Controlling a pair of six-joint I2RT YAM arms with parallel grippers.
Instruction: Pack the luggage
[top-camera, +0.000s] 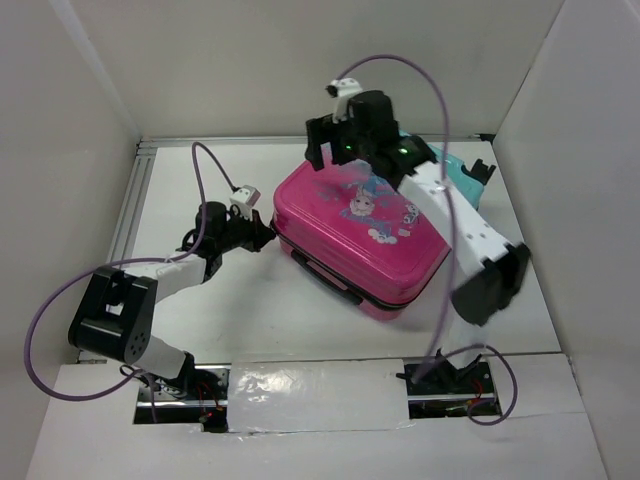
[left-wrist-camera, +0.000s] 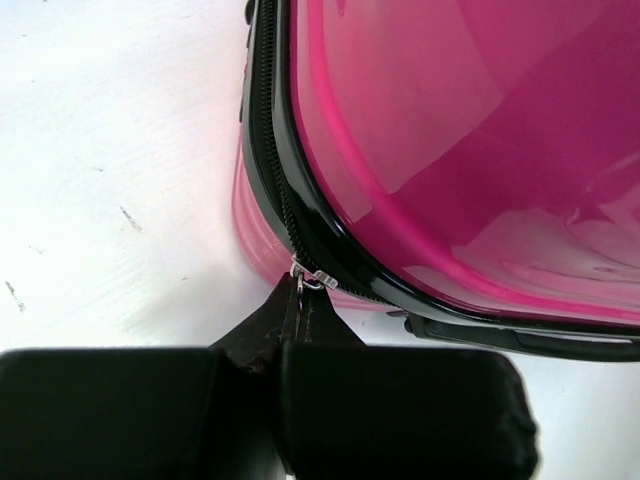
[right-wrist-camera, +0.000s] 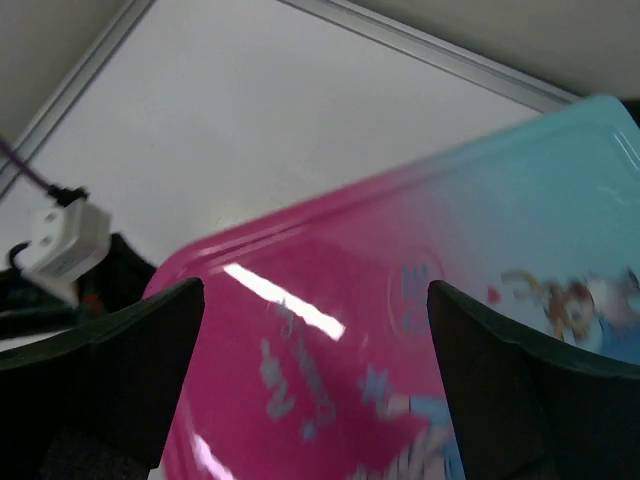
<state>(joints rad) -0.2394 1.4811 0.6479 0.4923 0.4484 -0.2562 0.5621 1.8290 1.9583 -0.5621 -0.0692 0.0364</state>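
We see luggage (top-camera: 350, 240) closed, flat, long axis near-left to far-right, teal end far-right. Left gripper (left-wrist-camera: 290, 330) pinches zipper pull (left-wrist-camera: 303, 278); right gripper (right-wrist-camera: 315, 340) wide open, empty, above lid.

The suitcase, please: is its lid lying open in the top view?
No, the suitcase lies shut, both halves together, printed side up.

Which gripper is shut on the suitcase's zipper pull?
The left gripper, pinched shut on the zipper pull at a corner of the pink suitcase; the right gripper hangs wide open above it.
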